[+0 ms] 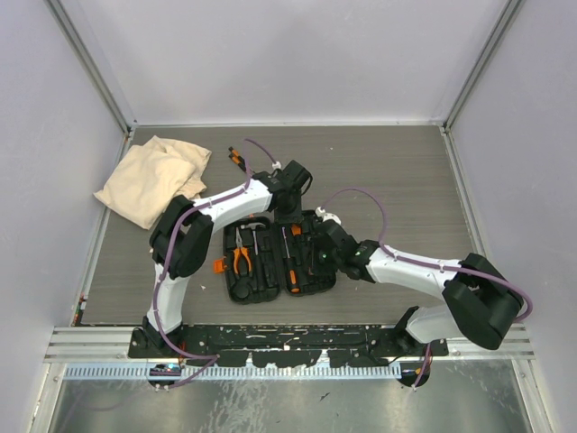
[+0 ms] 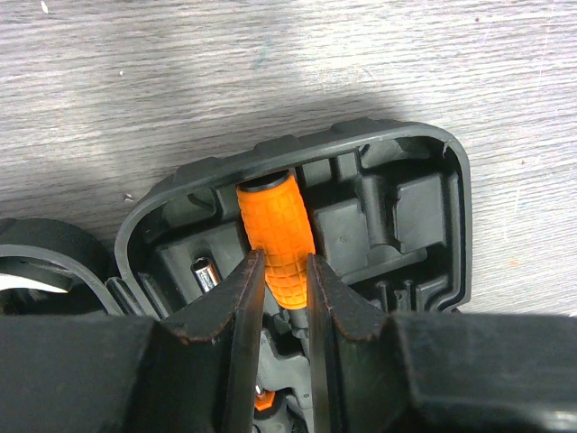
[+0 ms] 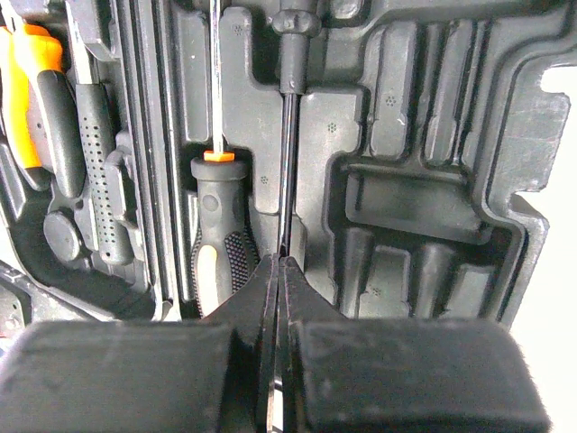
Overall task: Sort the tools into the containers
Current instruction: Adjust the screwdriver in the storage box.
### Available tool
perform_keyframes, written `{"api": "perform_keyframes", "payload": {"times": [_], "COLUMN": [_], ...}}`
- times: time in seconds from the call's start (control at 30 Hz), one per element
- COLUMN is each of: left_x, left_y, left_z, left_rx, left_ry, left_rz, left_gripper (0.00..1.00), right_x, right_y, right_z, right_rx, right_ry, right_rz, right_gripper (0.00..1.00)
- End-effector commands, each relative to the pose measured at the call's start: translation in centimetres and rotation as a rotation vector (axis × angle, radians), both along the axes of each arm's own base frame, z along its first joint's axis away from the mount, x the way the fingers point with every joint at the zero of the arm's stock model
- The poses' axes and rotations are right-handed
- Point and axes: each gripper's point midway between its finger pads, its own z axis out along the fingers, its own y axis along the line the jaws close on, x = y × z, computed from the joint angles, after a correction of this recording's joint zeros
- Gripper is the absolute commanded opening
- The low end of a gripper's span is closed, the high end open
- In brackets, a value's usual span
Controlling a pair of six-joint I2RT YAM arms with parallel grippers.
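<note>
An open black tool case [image 1: 275, 263] lies mid-table with orange-and-black tools in its moulded slots. My left gripper [image 1: 290, 197] is at the case's far edge. In the left wrist view it [image 2: 284, 280] is part open over a ribbed orange tool handle [image 2: 273, 230] that lies in a slot by the case rim [image 2: 424, 135]. My right gripper [image 1: 315, 245] is over the case's right half. In the right wrist view it [image 3: 279, 266] is shut on the thin dark shaft of a screwdriver [image 3: 287, 162]. Another screwdriver [image 3: 216, 239] and the pliers [image 3: 27, 99] lie to its left.
A beige cloth [image 1: 153, 179] lies at the back left. A small orange-and-black tool [image 1: 236, 158] lies on the table beyond the case. An orange piece [image 1: 219, 266] sits against the case's left edge. Pliers [image 1: 240, 258] rest in the case's left half.
</note>
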Motion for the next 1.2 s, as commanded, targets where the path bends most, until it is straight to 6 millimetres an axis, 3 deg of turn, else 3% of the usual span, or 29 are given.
{"api": "perform_keyframes", "payload": {"times": [0.0,0.43,0.73,1.17], "left_x": [0.2,0.0,-0.1,-0.6], "left_y": [-0.9,-0.8,-0.6,-0.4], "left_z": [0.0,-0.2,-0.6,-1.8], "left_rx": [-0.02,-0.017,-0.013,0.002], "left_ry": [0.001,0.004,0.01,0.041], "left_rz": [-0.007,-0.006,-0.004,0.006], "left_gripper": [0.25,0.24,0.24,0.23], "right_x": [0.6,0.6,0.1,-4.4], "right_y": [1.2,-0.1,-2.4,-5.9], "right_z": [1.0,-1.2,-3.2,-9.0], "right_rx": [0.04,-0.081,-0.263,-0.449], "right_ry": [-0.038,0.003,0.053,0.17], "right_rz": [0.015,-0.026,-0.08,-0.119], "right_gripper": [0.01,0.01,0.01,0.01]}}
